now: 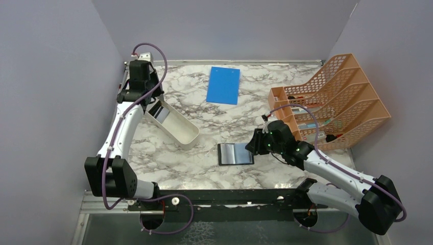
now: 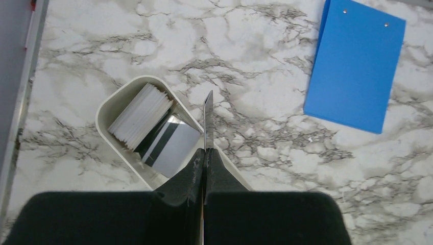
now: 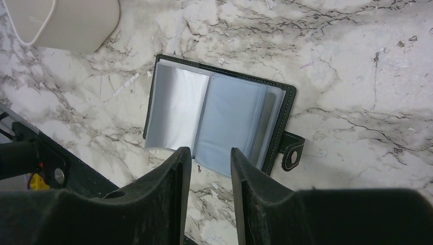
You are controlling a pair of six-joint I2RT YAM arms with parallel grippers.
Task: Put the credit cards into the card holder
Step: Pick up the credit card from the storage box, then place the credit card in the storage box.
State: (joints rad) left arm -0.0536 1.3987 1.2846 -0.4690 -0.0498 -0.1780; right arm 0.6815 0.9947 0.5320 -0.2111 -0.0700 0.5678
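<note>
clamping left gripper [image 2: 205, 152] fingers together on a thin credit card [image 2: 208, 120], seen edge-on, hovering over the white tray [image 2: 110, 109] holding more cards [image 2: 171, 145]. keeping right gripper [image 3: 210, 151] fingers apart, gripping nothing, just above the card holder [image 3: 224, 120] lying spread flat on the marble table [image 3: 357, 61]. blue board [image 2: 357, 61] lying well apart.

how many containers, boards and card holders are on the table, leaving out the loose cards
containers: 2, the white tray and the orange rack
boards: 1, the blue board
card holders: 1, the card holder, lying open
total: 4
</note>
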